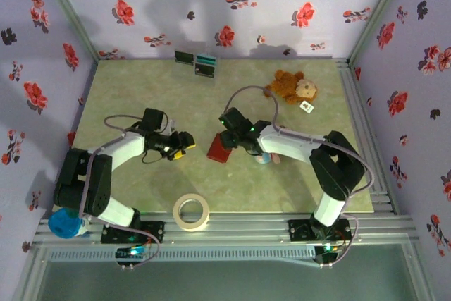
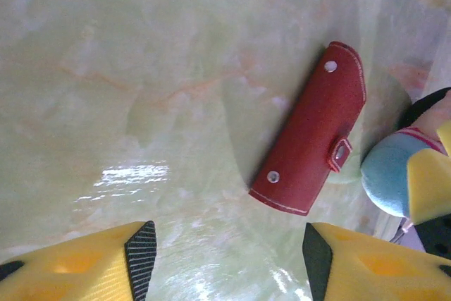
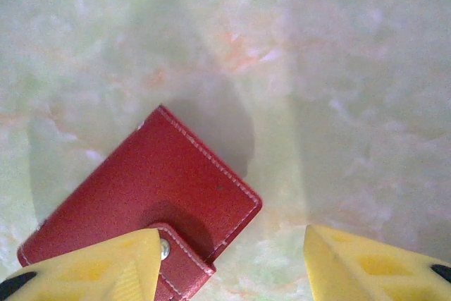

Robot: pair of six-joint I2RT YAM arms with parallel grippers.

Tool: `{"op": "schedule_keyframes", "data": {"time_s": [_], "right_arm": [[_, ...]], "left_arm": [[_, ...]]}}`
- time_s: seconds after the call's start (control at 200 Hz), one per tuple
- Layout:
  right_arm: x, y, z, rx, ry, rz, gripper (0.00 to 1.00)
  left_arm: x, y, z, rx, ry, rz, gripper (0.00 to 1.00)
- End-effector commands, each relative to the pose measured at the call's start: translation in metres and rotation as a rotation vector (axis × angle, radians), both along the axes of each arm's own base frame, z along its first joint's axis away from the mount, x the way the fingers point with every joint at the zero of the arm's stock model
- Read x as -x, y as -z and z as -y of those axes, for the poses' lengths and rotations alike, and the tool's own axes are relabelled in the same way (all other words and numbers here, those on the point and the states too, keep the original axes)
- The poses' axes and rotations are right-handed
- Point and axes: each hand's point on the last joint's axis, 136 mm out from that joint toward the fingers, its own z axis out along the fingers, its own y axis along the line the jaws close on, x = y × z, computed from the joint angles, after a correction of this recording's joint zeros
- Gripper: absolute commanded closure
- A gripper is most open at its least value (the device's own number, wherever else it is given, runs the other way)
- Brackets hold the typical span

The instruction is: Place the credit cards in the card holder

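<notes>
Left gripper [image 2: 229, 248] and right gripper [image 3: 232, 244] are seen open, empty. The light, flat wallet [image 3: 141, 202] is judged best pinched edgewise.

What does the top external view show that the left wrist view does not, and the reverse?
Top external adds the tape roll, the brown plush bear and the credit cards near the table's far edge. Left wrist adds the card holder's metal snaps and strap. Shared: the red card holder lying shut, and the open left gripper.
</notes>
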Motion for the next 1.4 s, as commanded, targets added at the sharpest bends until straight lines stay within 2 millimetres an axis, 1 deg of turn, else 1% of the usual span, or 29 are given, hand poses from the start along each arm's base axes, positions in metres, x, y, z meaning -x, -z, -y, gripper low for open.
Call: {"op": "schedule_keyframes", "data": {"time_s": [0.0, 0.08, 0.18, 0.275, 0.34, 0.385, 0.42, 0.465, 0.49, 0.515, 0.57, 0.625, 0.66, 0.685, 0.75, 0.82, 0.855, 0.865, 0.885, 0.915, 1.0, 1.005, 1.05, 1.15, 1.29, 1.35, 1.395], "right_arm": [[-0.019, -0.028, 0.002, -0.070, 0.048, 0.006, 0.43], [-0.037, -0.043, 0.001, -0.148, 0.066, 0.023, 0.43], [-0.071, -0.059, 0.000, -0.274, 0.139, 0.039, 0.43], [-0.106, -0.065, -0.007, -0.397, 0.212, 0.026, 0.44], [-0.128, -0.066, -0.013, -0.447, 0.252, 0.036, 0.44], [-0.145, -0.063, -0.015, -0.467, 0.284, 0.038, 0.45], [-0.160, -0.066, -0.018, -0.482, 0.298, 0.046, 0.45], [-0.176, -0.063, -0.021, -0.490, 0.319, 0.051, 0.45], [-0.184, -0.059, -0.021, -0.490, 0.333, 0.051, 0.45], [-0.193, -0.060, -0.023, -0.500, 0.340, 0.059, 0.45], [-0.212, -0.051, -0.025, -0.508, 0.361, 0.062, 0.44], [-0.227, -0.043, -0.032, -0.512, 0.367, 0.063, 0.43], [-0.236, -0.042, -0.038, -0.519, 0.364, 0.069, 0.43], [-0.242, -0.035, -0.041, -0.514, 0.363, 0.063, 0.42], [-0.257, -0.027, -0.050, -0.518, 0.362, 0.061, 0.42], [-0.269, -0.018, -0.057, -0.512, 0.371, 0.065, 0.41], [-0.275, -0.015, -0.058, -0.511, 0.382, 0.070, 0.41], [-0.276, -0.011, -0.058, -0.506, 0.388, 0.068, 0.41], [-0.280, -0.012, -0.059, -0.505, 0.393, 0.076, 0.41], [-0.285, -0.007, -0.059, -0.495, 0.402, 0.079, 0.41], [-0.292, 0.005, -0.059, -0.463, 0.421, 0.065, 0.41], [-0.292, 0.002, -0.059, -0.465, 0.419, 0.067, 0.41], [-0.295, 0.005, -0.059, -0.462, 0.430, 0.062, 0.41], [-0.294, 0.014, -0.059, -0.481, 0.474, 0.029, 0.41], [-0.288, 0.020, -0.055, -0.473, 0.502, -0.013, 0.44], [-0.284, 0.017, -0.062, -0.495, 0.460, -0.043, 0.44], [-0.281, 0.007, -0.068, -0.513, 0.420, -0.051, 0.45]], "left_arm": [[-0.009, -0.023, -0.001, -0.021, -0.008, 0.050, 0.38], [-0.012, -0.025, -0.012, -0.082, -0.034, 0.077, 0.37], [-0.011, -0.029, -0.022, -0.112, -0.066, 0.078, 0.37], [-0.009, -0.033, -0.029, -0.129, -0.096, 0.092, 0.37], [-0.007, -0.036, -0.035, -0.144, -0.104, 0.100, 0.37], [-0.003, -0.039, -0.039, -0.160, -0.108, 0.095, 0.36], [0.000, -0.042, -0.043, -0.174, -0.114, 0.094, 0.36], [0.005, -0.044, -0.047, -0.187, -0.123, 0.099, 0.35], [0.007, -0.046, -0.049, -0.191, -0.127, 0.105, 0.35], [0.010, -0.047, -0.051, -0.194, -0.130, 0.110, 0.35], [0.016, -0.050, -0.053, -0.196, -0.135, 0.118, 0.34], [0.022, -0.051, -0.056, -0.198, -0.142, 0.115, 0.34], [0.026, -0.051, -0.057, -0.195, -0.149, 0.113, 0.34], [0.028, -0.051, -0.058, -0.193, -0.155, 0.115, 0.34], [0.032, -0.052, -0.058, -0.186, -0.160, 0.126, 0.34], [0.034, -0.052, -0.060, -0.190, -0.163, 0.133, 0.34], [0.036, -0.052, -0.061, -0.194, -0.162, 0.129, 0.34], [0.037, -0.052, -0.061, -0.196, -0.161, 0.129, 0.34], [0.037, -0.052, -0.062, -0.195, -0.163, 0.126, 0.34], [0.038, -0.051, -0.061, -0.194, -0.161, 0.126, 0.34], [0.038, -0.051, -0.061, -0.193, -0.157, 0.131, 0.34], [0.038, -0.051, -0.061, -0.194, -0.156, 0.132, 0.34], [0.039, -0.051, -0.061, -0.196, -0.153, 0.131, 0.34], [0.038, -0.050, -0.061, -0.194, -0.155, 0.134, 0.34], [0.035, -0.048, -0.061, -0.196, -0.155, 0.140, 0.34], [0.029, -0.052, -0.060, -0.196, -0.161, 0.154, 0.33], [0.021, -0.057, -0.058, -0.189, -0.162, 0.178, 0.33]]}}
